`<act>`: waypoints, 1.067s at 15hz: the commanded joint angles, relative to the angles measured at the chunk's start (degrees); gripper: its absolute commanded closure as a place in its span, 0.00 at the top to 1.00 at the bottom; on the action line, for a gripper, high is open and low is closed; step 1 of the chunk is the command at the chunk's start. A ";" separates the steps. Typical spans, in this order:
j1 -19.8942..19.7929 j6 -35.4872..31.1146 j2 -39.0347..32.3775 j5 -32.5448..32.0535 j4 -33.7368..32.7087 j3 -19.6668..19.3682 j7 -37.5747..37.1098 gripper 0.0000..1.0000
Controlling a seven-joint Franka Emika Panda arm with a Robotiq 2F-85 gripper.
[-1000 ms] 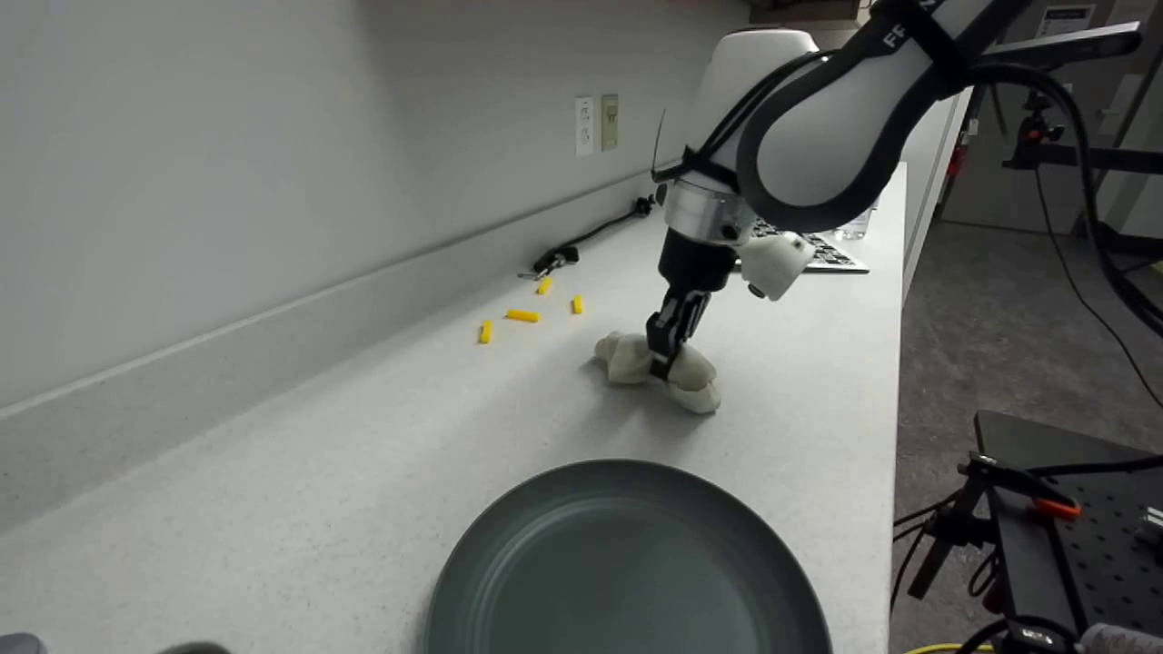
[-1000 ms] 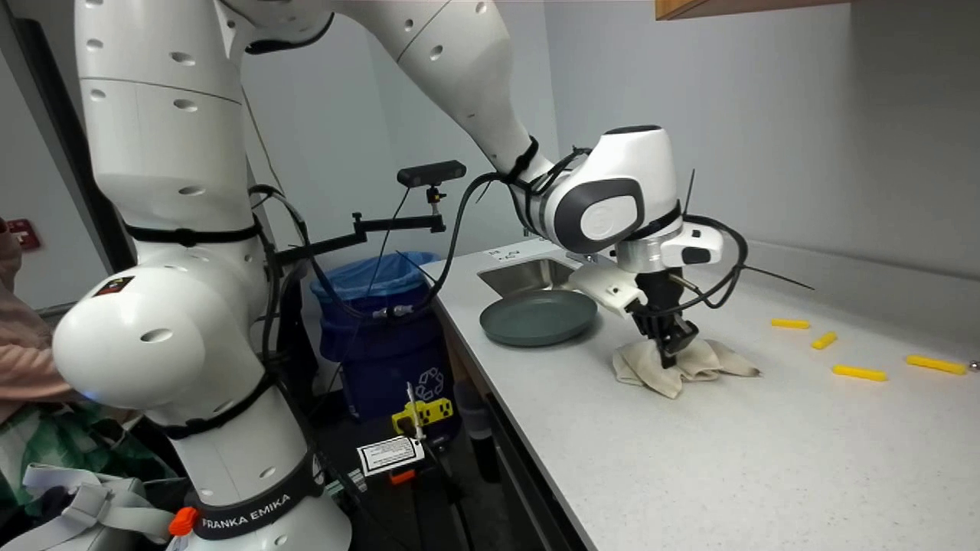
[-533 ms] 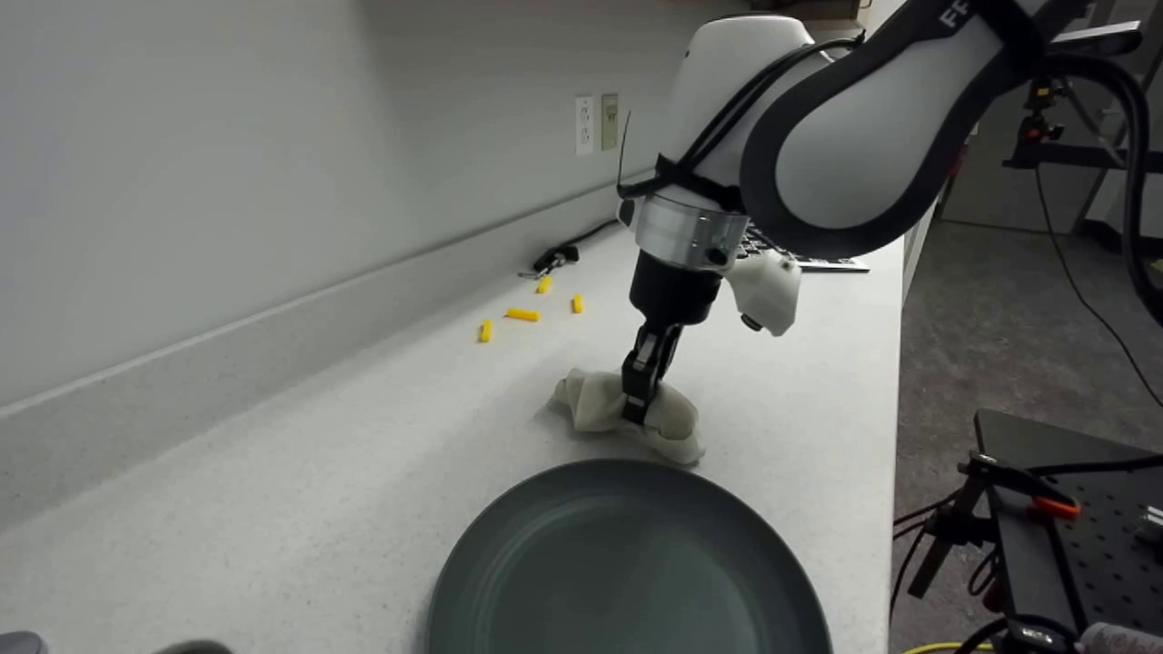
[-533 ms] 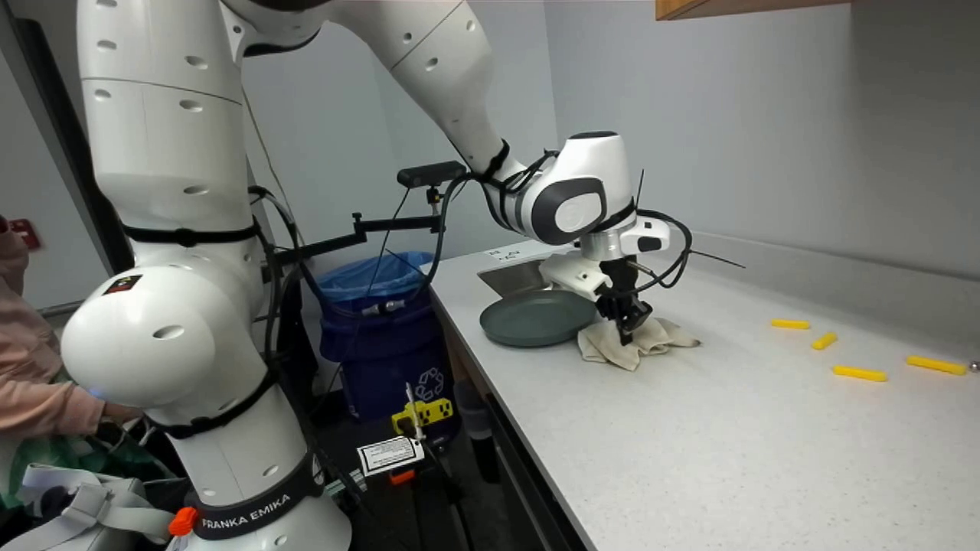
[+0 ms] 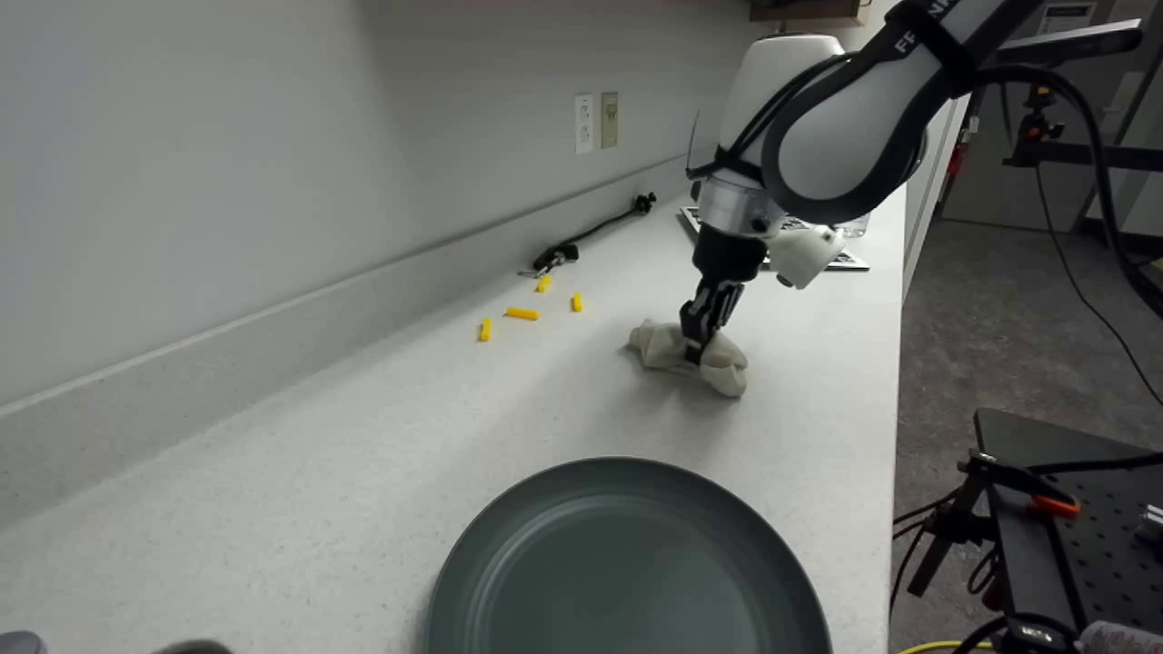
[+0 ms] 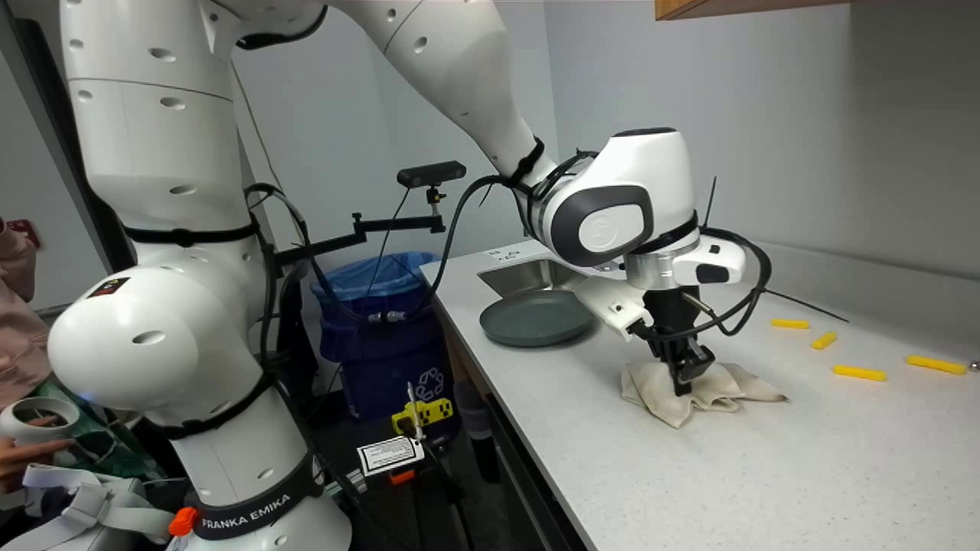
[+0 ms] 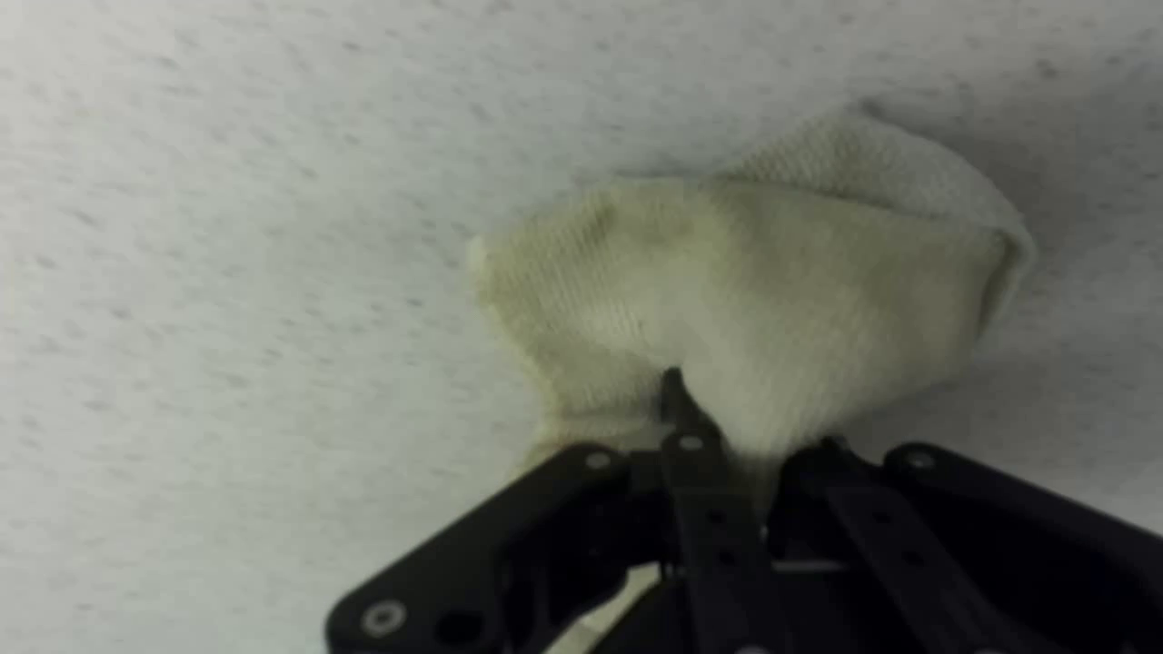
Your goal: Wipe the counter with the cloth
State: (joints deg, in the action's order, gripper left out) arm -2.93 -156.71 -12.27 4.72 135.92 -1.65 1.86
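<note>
Cream-coloured cloth [image 7: 772, 272] on the pale, speckled table [image 6: 727, 490], directly under the claw [image 7: 752, 418]. Wrist view: upper face yellowish, greyer in the shaded folds, with a faint olive-brown smudge near its upper left. Weave shows as fine ribbing, clearest on the left part and on a whiter flap that sticks out at the upper right. Right-hand end turns over in a rounded fold, a dark gap under its lip. Left edge uneven. Middle drawn up into a soft peak; the claw is pinched tight around it, black fingers [image 7: 713, 509] on either side. Some blur near the grip, fine detail lost there. In an exterior view the cloth [image 6: 712, 390] spreads in loose pleats, one corner pointing toward the camera and a thin tail running out to the right, its tip brownish. In an exterior view it also appears as two rumpled lumps [image 5: 668, 345], one each side of the claw, the larger one rolled over. A dark grey-green plate [image 5: 627, 563] sits apart from it. Four yellow sticks [image 5: 521, 314] lie scattered toward the wall [image 5: 227, 182].
</note>
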 commanded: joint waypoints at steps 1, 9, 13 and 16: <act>-3.47 -2.70 4.54 0.23 6.41 -3.25 0.23 0.03; -3.16 -1.97 9.27 0.80 11.90 -3.03 1.25 0.03; 1.31 -1.32 9.54 2.10 12.15 2.84 2.35 0.03; 4.87 -0.91 9.35 4.79 11.66 7.62 4.34 0.03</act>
State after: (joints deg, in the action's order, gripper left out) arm -1.09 -157.50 -4.26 5.85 146.68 2.78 2.55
